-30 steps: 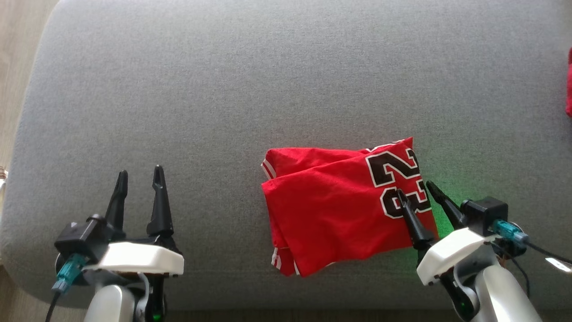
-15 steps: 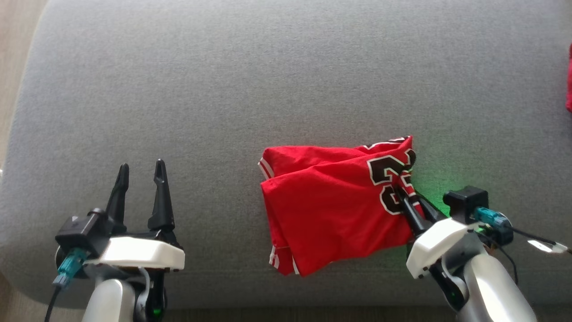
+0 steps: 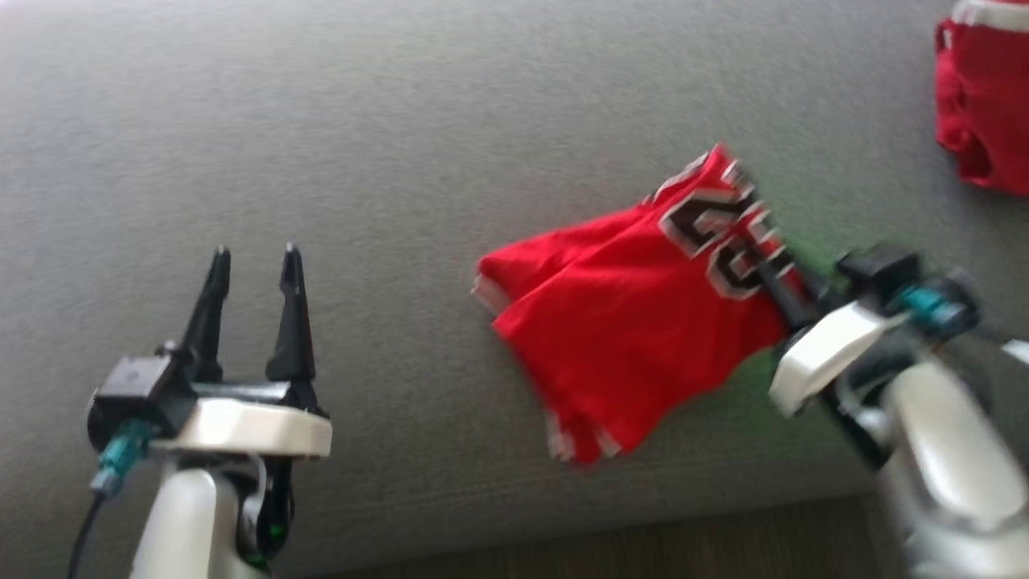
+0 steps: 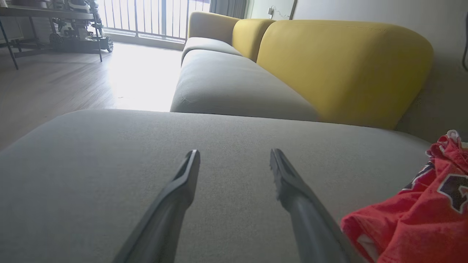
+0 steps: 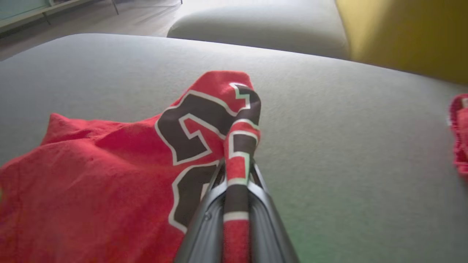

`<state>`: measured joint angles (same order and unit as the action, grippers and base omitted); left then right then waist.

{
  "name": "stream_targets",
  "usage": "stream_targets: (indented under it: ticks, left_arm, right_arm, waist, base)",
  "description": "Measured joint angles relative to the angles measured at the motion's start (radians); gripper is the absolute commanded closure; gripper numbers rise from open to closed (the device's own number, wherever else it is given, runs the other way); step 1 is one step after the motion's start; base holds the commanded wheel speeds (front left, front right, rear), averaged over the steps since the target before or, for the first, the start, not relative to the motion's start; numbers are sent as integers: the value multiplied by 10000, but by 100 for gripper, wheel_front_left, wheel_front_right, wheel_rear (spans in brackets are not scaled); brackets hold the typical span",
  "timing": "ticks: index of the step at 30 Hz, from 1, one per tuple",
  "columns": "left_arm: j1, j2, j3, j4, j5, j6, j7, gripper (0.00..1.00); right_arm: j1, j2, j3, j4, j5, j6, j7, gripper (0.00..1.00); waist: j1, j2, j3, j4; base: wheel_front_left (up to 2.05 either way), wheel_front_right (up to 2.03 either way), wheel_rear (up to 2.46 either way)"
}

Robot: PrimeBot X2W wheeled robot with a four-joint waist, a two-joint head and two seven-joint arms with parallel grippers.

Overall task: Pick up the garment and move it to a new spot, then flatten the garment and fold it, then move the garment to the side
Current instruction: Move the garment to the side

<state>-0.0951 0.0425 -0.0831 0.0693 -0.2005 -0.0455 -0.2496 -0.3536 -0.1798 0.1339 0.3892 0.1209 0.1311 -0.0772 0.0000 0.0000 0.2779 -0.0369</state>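
Folded red jersey [image 3: 643, 322] lies right of centre on grey cushion [image 3: 402, 161], near its 6 o'clock edge. Right gripper [image 5: 237, 175] pinches its numbered edge at 3 o'clock. Left gripper [image 3: 255, 252] spread wide, empty, at 8 o'clock. Cushion runs wide toward 11 o'clock. Second red garment [image 3: 981, 104] at 2 o'clock, wood floor [image 3: 643, 547] below.

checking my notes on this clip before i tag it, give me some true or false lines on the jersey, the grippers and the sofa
1. The right gripper is shut on the red jersey, pinching its numbered edge. True.
2. The left gripper holds a corner of the jersey. False: its fingers stand open above the grey cushion, apart from the jersey.
3. A second red garment lies on the cushion toward the robot's right. True.
4. The sofa backrest is blue. False: it is yellow.
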Motion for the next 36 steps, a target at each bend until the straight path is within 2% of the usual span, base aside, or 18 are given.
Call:
stream_targets:
  ticks: [5, 9, 12, 16, 18, 19, 25, 36]
  left_arm:
    - [-488, 0, -8, -224, 355, -182, -33, 0]
    - [-795, 119, -63, -274, 652, -439, -71, 0]
    - [-1263, 326, -81, -282, 819, -527, -71, 0]
    - [-1802, 936, -142, -309, 1112, -614, -69, 0]
    - [-1879, 1089, -203, -341, 1183, -616, -46, 0]
    - [-2032, 1394, -345, -520, 1300, -663, 201, 0]
    - [-2713, 2190, -736, -1511, 1394, -773, 1131, 0]
    - [-3714, 2696, -1569, -2652, 1283, -788, 2180, 0]
  right_arm:
    - [-1011, -817, -295, -194, 573, -2, 184, 100]
    - [-2020, -1396, 104, 29, 920, 0, 247, 100]
    - [-2808, -1751, 520, 523, 1356, 0, 247, 100]
    - [-4112, -2048, 1083, 1415, 1783, 0, 194, 100]
    - [-4451, -2094, 1154, 1668, 1893, 0, 104, 100]
    - [-5070, -2217, 1344, 2109, 2084, 0, -86, 100]
    - [-6310, -2378, 1726, 3463, 2500, 0, -598, 100]
    - [-7593, -2661, 1839, 5519, 3214, 0, -1459, 100]
  waist:
    - [0, 0, 449, -575]
    - [0, 0, 917, -1051]
    - [1, 0, 1307, -1397]
    - [1, 0, 1772, -1953]
    - [2, 0, 1873, -2097]
    - [1, 0, 2063, -2383]
    - [2, 0, 2582, -3118]
    - [1, 0, 3280, -3652]
  base:
    - [0, 0, 0]
    - [0, 0, 0]
    - [0, 0, 0]
    - [0, 0, 0]
    - [0, 0, 0]
    - [0, 0, 0]
    - [0, 0, 0]
    - [0, 0, 0]
